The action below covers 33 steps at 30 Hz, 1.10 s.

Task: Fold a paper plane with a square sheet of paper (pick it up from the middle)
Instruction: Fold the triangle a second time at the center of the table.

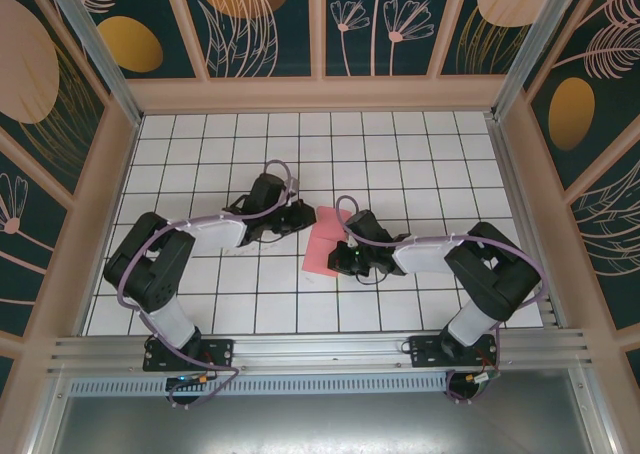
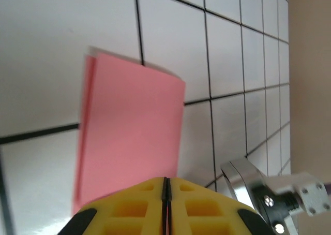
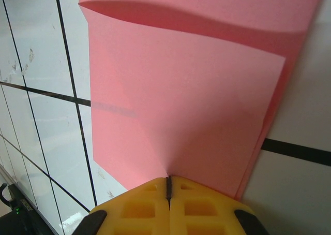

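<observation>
"Where has the paper got to?"

"Middle of the tabletop (image 1: pixel 400 144), right between the two arms. The square sheet of paper (image 1: pixel 325 242) is doubled over, two pink layers one on the other, lying across a grid line."

"And both arms are on it?"

"No, only the right one. The right pincer (image 3: pixel 168 179) is pressed together on one edge. From its own camera the pink runs straight into the seam between the yellow pads (image 3: pixel 134 209). The left pincer (image 2: pixel 165 180) is slightly open, with a thin red line down its seam. I'd say it's hovering over the opposite edge, not holding it."

"Why come from both sides?"

"My guess is so the two layers line up. Thin paper slides, so one arm pins it while the other sets the fold. See the far end in the right arm's camera? The upper layer bows up off the lower one, so the crease isn't flat there."

"So early days for the folding?"

"Yes, one fold at most: a rectangle, no nose, no wings. I reckon the crease wants pressing down next. The right pincer must let go gently, or the top layer will spring or skew and the edges won't meet."
</observation>
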Tool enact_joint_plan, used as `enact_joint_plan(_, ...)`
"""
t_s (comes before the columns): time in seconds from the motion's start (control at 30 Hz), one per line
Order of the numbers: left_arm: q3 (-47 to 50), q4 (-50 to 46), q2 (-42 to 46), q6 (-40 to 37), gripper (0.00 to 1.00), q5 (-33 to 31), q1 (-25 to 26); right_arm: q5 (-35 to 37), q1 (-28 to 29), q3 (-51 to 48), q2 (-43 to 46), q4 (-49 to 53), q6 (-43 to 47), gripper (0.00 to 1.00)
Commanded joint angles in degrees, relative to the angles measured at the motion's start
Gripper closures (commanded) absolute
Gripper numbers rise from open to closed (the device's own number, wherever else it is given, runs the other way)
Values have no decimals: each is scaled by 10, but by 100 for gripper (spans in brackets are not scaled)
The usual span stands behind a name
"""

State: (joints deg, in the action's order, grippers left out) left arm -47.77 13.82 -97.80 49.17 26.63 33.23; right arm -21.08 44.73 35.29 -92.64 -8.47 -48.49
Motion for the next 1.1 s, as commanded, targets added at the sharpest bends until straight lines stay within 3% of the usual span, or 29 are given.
enact_joint_plan(0.0, 2, 30, -22, 11, 88, 28, 23, 27, 9, -12, -36, 79, 9, 100)
enact_joint_plan(0.2, 0, 56, -71, 22, 90, 31, 37, 28, 9, -10, -39, 79, 8, 100)
enact_joint_plan(0.43, 8, 12, -98, 13, 92, -23, 37, 29, 10, -6, -32, 86, 6, 100)
enact_joint_plan(0.87, 17, -13, -106, 7, 94, -54, 37, 23, 9, 71, 10, 93, 20, 100)
enact_joint_plan(1.07, 19, -12, -103, 7, 94, -53, 37, 22, 6, 96, -18, 85, 22, 100)
